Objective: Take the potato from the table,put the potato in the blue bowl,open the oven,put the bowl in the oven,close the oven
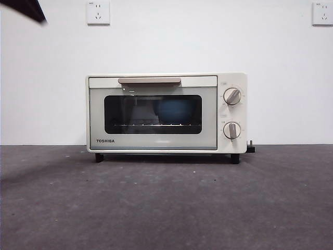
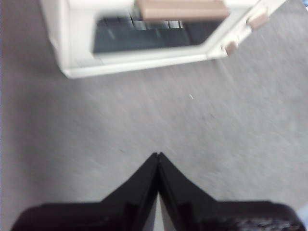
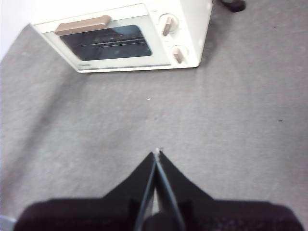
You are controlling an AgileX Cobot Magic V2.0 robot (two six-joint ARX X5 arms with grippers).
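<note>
The cream-white Toshiba oven [image 1: 156, 141] stands on the dark grey table [image 1: 166, 208] with its glass door shut and the beige handle [image 1: 149, 80] at the top. Behind the dark glass a blue rounded shape shows on the rack, which looks like the blue bowl [image 1: 174, 111]. The potato is hidden. My left gripper [image 2: 158, 155] hangs shut and empty over bare table in front of the oven [image 2: 144, 57]. My right gripper [image 3: 157, 153] is likewise shut and empty, back from the oven [image 3: 187, 48]. Only a black arm tip [image 1: 23, 8] shows in the front view's top corner.
Two round knobs [image 1: 232, 96] [image 1: 232, 130] sit on the oven's right side. A black plug [image 1: 251, 148] lies behind its right foot. A white wall with two sockets [image 1: 98, 12] [image 1: 322, 13] stands behind.
</note>
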